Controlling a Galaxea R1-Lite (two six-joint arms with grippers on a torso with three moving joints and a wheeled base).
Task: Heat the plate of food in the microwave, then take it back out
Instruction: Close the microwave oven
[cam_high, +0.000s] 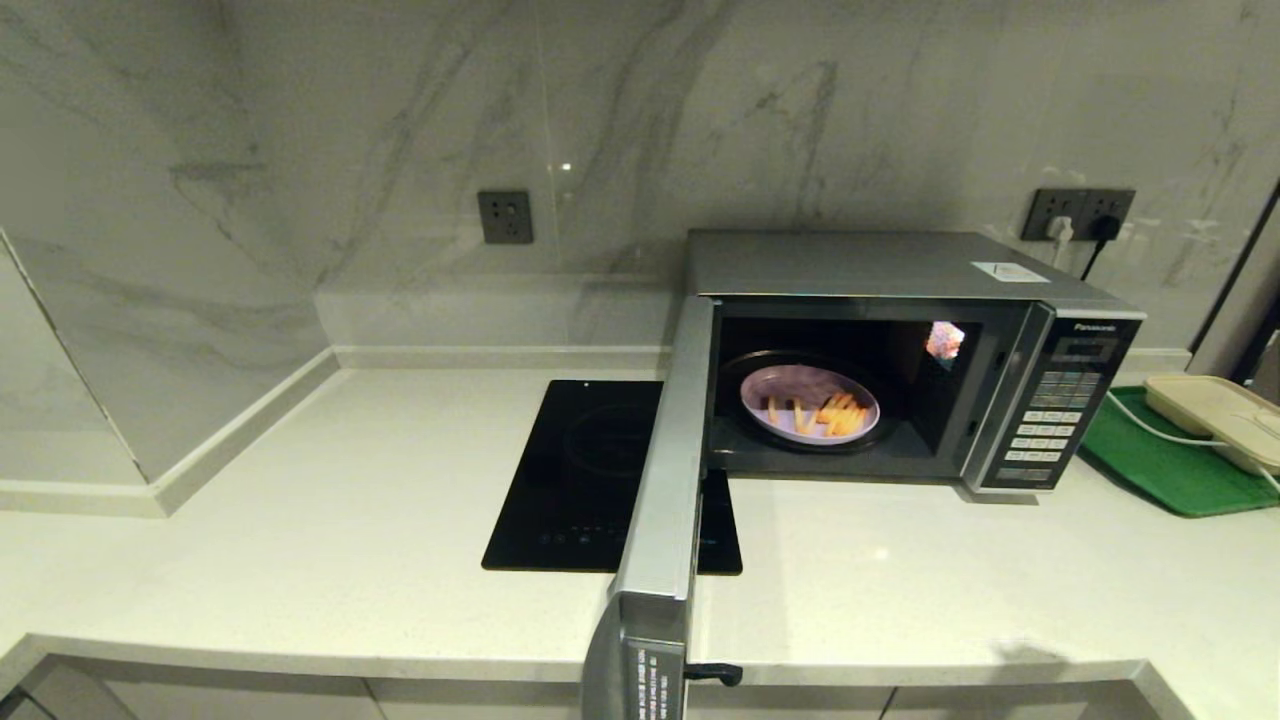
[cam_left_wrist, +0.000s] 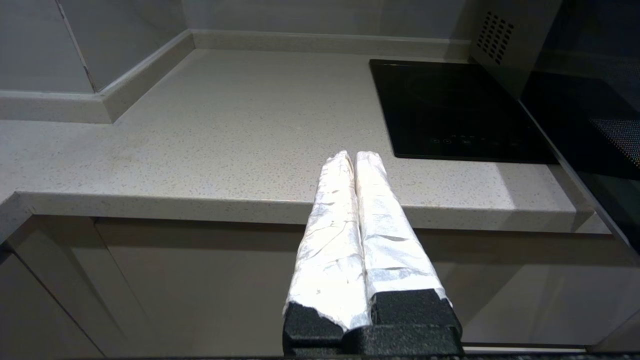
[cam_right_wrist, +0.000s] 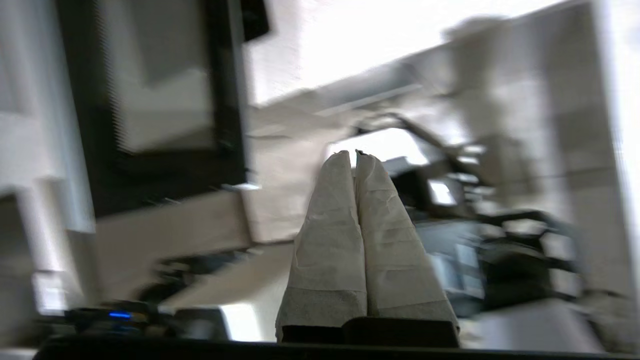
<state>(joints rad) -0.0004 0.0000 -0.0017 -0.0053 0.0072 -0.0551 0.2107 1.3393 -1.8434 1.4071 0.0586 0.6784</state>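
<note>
Inside the large silver boxy microwave (cam_high: 900, 300) with its black keypad panel, the small round pale lilac plate of orange-yellow food sticks (cam_high: 810, 403) sits on the glass turntable, roughly centred in the dark cavity. The microwave's door (cam_high: 665, 480) stands swung wide open toward the camera, its free edge reaching past the front lip of the pale speckled stone countertop (cam_high: 300, 520). Just left of the microwave a flat black induction cooktop (cam_high: 580, 470) is set into the counter; to the microwave's right a beige rectangular lidded box (cam_high: 1215, 415) rests on a green tray (cam_high: 1150, 465). Neither arm appears in the head view. The left gripper (cam_left_wrist: 355, 155), with foil-wrapped fingers pressed together and holding nothing, hovers above the level of the counter edge, left of the microwave door. The right gripper (cam_right_wrist: 356, 154) also has its wrapped fingers closed on nothing; its surroundings are smeared, so its position relative to the microwave cannot be told. As a judgement, the protruding door is the main risk: an arm rising from below could knock it, jolting the microwave or slamming the door. Only the head view shows the plate and cavity; only the left wrist view shows the vent holes on the microwave's side.
</note>
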